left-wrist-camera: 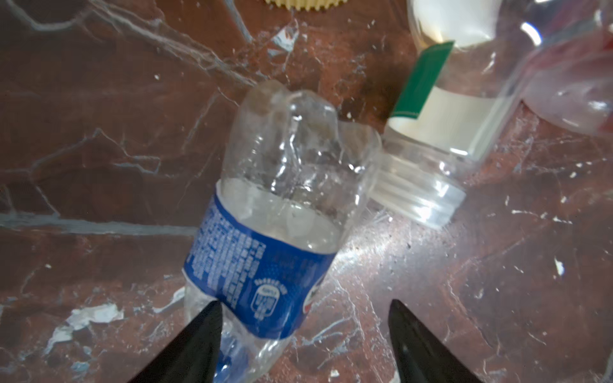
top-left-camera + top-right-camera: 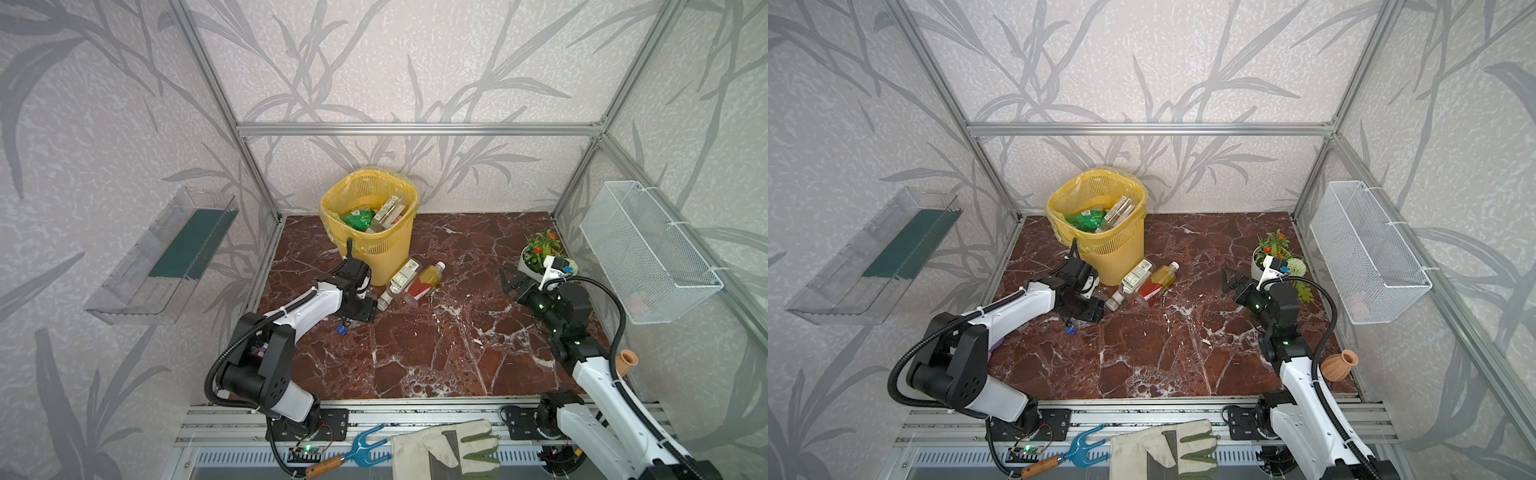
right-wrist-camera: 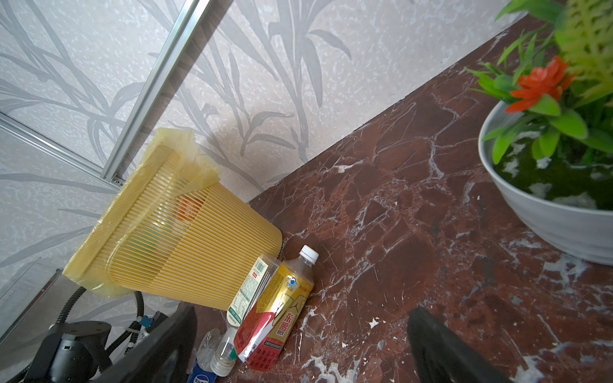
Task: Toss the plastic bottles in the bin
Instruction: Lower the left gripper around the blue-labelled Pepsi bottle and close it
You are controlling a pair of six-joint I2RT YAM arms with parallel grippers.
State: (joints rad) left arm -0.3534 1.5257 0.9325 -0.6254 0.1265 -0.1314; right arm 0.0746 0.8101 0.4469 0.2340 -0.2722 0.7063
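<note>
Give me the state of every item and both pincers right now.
bin: upright, lined, partly filled with bottles.
blue-label bottle: crushed, lying on the table.
white-label bottle: lying on its side beside the bin.
red-label bottle: capped, lying on its side next to the white-label bottle.
left pincer: open, straddling the blue-label bottle, not clamped.
right pincer: open, empty.

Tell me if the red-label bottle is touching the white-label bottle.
Touching: the right wrist view shows the red-label bottle lying against the white-label bottle, no gap.
</note>
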